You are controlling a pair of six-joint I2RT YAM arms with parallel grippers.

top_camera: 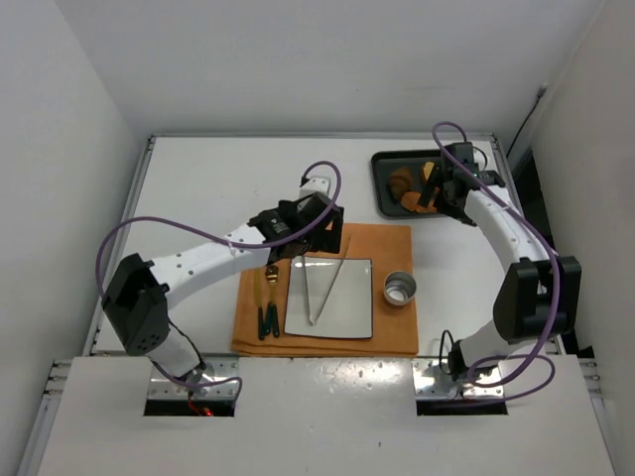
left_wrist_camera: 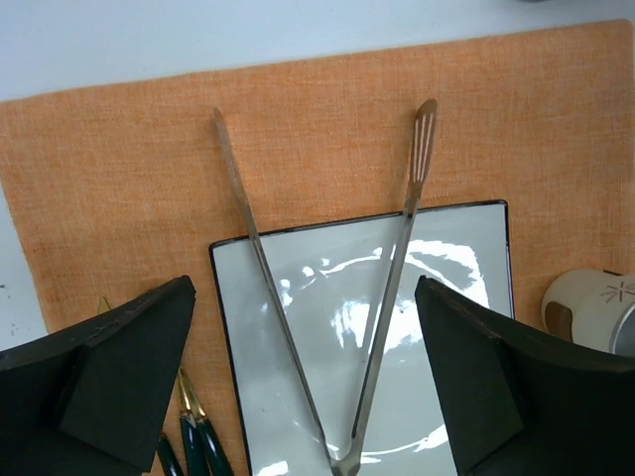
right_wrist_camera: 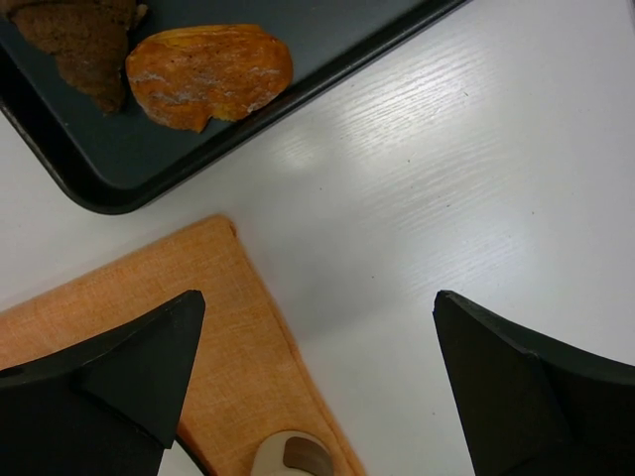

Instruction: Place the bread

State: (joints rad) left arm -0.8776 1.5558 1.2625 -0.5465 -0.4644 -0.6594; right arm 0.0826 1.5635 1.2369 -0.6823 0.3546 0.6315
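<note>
The bread (top_camera: 401, 182), a small dark-brown ridged pastry, lies in the black tray (top_camera: 385, 203) at the back right; in the right wrist view only part of it (right_wrist_camera: 84, 40) shows at the top left. My right gripper (top_camera: 440, 194) hovers over the tray's near right edge, open and empty (right_wrist_camera: 317, 297), above bare table. My left gripper (top_camera: 316, 241) is open and empty (left_wrist_camera: 305, 288) above the far edge of the white square plate (top_camera: 347, 312), over the metal tongs (left_wrist_camera: 387, 297) that lie on it.
An orange-tan bread slice (right_wrist_camera: 208, 74) lies next to the bread in the tray. The plate sits on an orange placemat (top_camera: 387, 243). A small metal cup (top_camera: 400, 289) stands right of the plate. Green-handled cutlery (top_camera: 268, 317) lies left of it.
</note>
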